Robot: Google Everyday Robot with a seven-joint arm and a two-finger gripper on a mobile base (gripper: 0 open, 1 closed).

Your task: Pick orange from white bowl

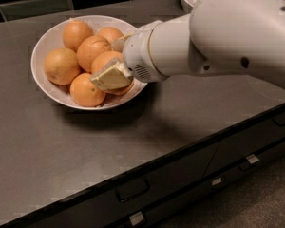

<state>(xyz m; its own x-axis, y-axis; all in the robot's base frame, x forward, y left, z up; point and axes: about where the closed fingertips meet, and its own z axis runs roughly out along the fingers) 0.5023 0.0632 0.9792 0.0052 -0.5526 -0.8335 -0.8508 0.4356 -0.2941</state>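
Camera view: gripper (pixel 109 61) inside white bowl (pixel 46 44).
Grip: shut, fingers against orange (pixel 102 63).
Bowl: on dark counter (pixel 61 141).

Bowl (pixel 46 85) on counter (pixel 85 146), left; orange (pixel 102 60) in bowl's right part; claw (pixel 108 63) at it, from right.

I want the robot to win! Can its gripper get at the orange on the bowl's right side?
Probably yes. The gripper is in the bowl, right at that orange, and nothing lies on top of it.
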